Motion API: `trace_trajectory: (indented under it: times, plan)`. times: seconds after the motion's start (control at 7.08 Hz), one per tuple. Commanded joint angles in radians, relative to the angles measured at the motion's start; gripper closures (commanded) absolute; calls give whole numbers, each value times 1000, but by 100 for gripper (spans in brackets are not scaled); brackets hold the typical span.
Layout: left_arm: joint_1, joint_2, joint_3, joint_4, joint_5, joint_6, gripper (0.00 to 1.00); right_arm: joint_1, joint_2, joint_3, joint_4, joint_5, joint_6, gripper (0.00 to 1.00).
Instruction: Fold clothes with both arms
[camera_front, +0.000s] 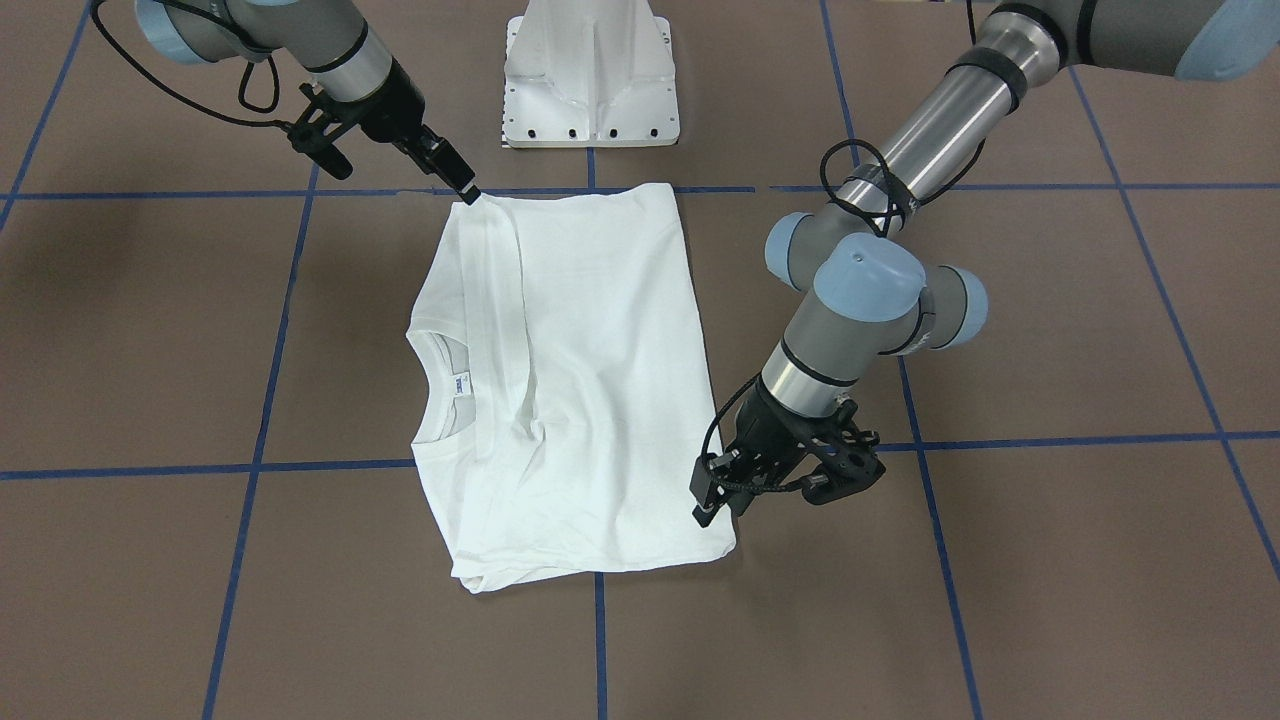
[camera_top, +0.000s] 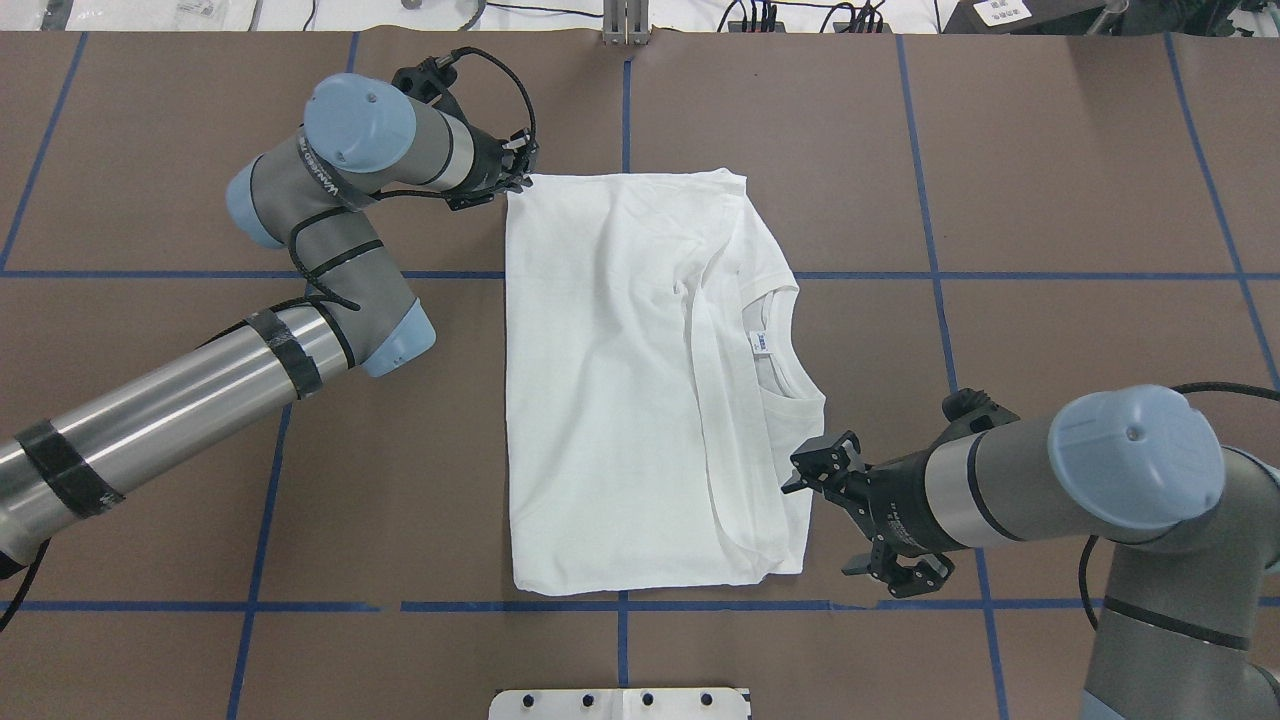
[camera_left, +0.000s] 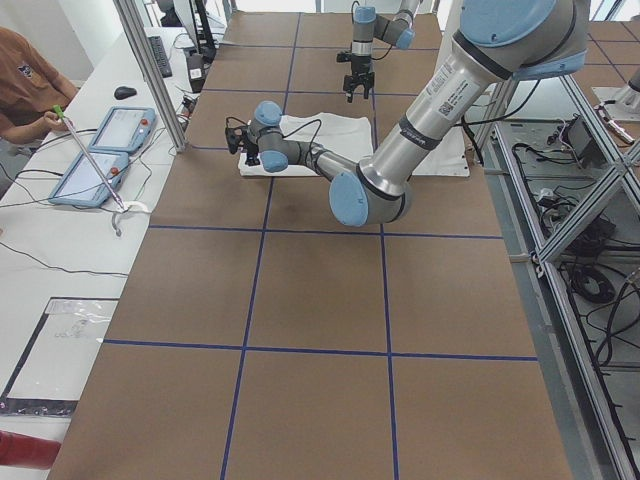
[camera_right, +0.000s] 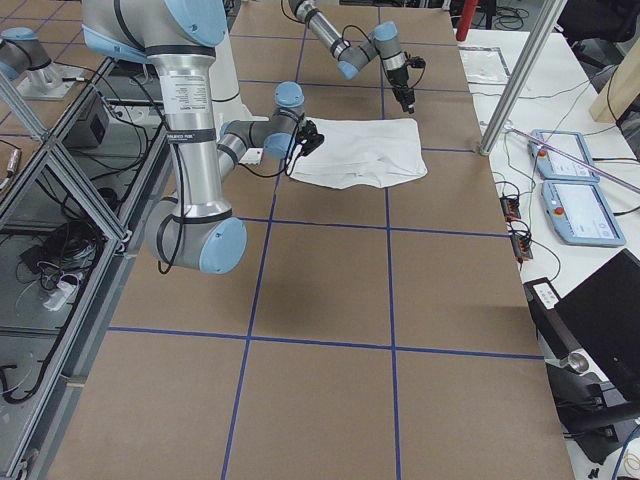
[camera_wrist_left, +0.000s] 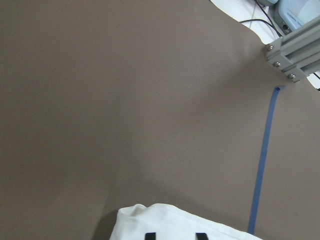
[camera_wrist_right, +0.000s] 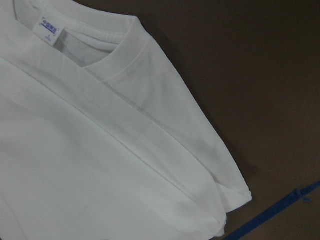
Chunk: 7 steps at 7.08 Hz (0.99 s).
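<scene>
The white T-shirt lies flat on the brown table, sleeves folded in, text showing only on the neck label. Its ribbed collar and small neck label face my right side. My left gripper is at the shirt's far hem corner on my left. The left wrist view shows two fingertips apart over that corner. My right gripper is at the shoulder corner nearest my base, jaws wide open. The right wrist view shows only cloth, no fingers.
The white pedestal base stands at the table's near edge. Blue tape lines grid the brown mat. An aluminium post is beyond the far edge. A person sits at a side bench with tablets.
</scene>
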Motion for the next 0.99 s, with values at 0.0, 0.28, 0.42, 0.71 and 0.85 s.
trace_trajectory:
  times: [0.0, 0.28, 0.42, 0.71, 0.85]
  plan:
    - [-42, 142, -194, 4, -115, 8, 35, -46, 138, -15, -271, -49, -313, 0]
    - [-50, 178, -226, 5, -118, 11, 35, -121, 198, -47, -430, -199, -700, 0]
    - [-50, 179, -227, 5, -118, 11, 35, -126, 229, -70, -485, -228, -809, 0]
    - [-50, 199, -234, 2, -118, 11, 35, -161, 286, -107, -599, -313, -976, 0]
    - [-50, 201, -235, 2, -118, 11, 35, -174, 304, -133, -616, -347, -1021, 0]
